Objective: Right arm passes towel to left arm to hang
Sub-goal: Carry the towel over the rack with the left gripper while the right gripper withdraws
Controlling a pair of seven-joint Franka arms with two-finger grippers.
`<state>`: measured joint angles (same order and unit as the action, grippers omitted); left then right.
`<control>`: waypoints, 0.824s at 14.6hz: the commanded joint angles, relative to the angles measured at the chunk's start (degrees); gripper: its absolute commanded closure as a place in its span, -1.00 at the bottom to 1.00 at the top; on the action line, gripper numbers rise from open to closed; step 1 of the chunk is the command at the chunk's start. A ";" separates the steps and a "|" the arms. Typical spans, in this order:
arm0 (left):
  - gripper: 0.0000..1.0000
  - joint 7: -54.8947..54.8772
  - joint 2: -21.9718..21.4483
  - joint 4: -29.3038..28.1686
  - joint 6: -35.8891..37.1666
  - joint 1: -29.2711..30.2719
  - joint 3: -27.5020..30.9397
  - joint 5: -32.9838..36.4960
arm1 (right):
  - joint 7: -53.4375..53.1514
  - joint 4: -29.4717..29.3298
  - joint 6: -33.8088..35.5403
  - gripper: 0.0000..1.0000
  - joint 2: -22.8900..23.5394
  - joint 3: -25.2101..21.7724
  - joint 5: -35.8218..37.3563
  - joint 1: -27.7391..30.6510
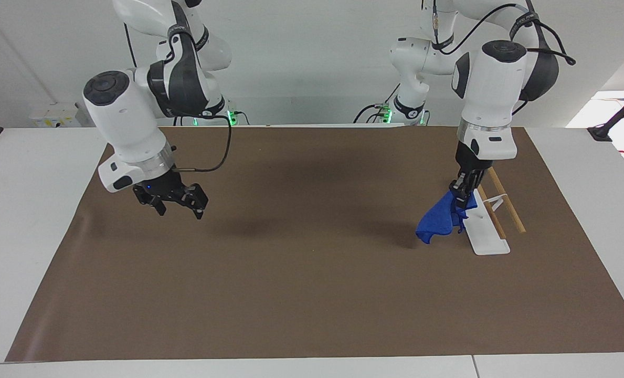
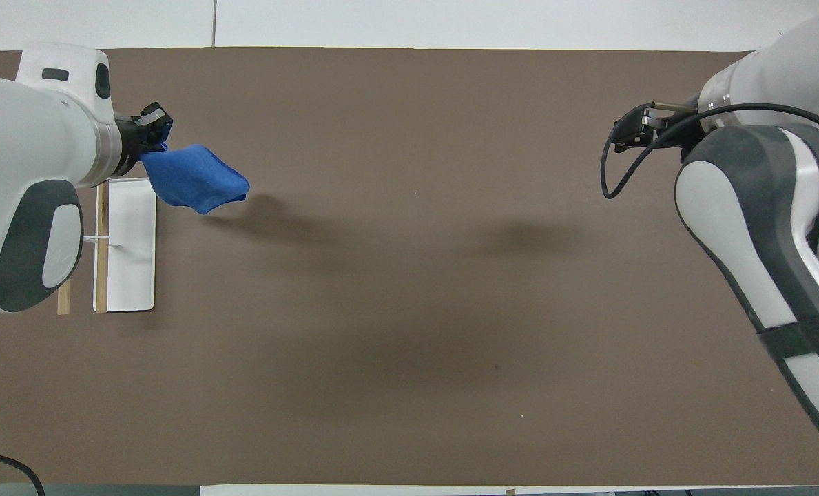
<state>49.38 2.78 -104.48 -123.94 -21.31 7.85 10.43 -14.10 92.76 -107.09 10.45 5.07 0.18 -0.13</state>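
Facing view: the left end effector (image 1: 461, 199) points straight down over the white base plate of the rack (image 1: 482, 223), which sits on the brown mat (image 1: 312, 294) toward the left arm's end of the tabletop (image 1: 23, 168). Its fingertips are pinched together on one corner of the towel (image 1: 440, 220), and the blue cloth hangs from that grip in a loose, creased drape just beside the rack's plate, on the side toward the middle of the mat. The towel's lowest fold hangs well above the mat. The rack's two thin wooden rails (image 1: 506, 202) lie along the plate's edge toward the left arm's end of the tabletop, joined to it by a small white bracket.

The left arm (image 1: 493, 89) stands nearly upright above the rack, wrist vertical. The right arm (image 1: 128, 126) is moving, well apart from the rack, over the mat toward the right arm's end of the tabletop, its end effector (image 1: 178, 202) raised in the air with jaws spread wide and nothing between them.

In the overhead view the towel (image 2: 192, 182) spreads out from the left end effector (image 2: 151, 131) over the mat next to the rack (image 2: 130, 255), while the right end effector (image 2: 640, 131) shows at the edge of its arm, a black cable looping beside it.
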 commanded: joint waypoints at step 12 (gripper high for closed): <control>1.00 9.77 -10.77 -16.26 -7.26 8.37 0.24 5.83 | 5.31 0.67 21.40 -1.00 -12.74 0.47 -1.57 5.05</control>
<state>57.86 -3.14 -113.53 -126.57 -14.64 8.28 14.75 -8.93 92.97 -85.89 -1.97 5.04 0.68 3.87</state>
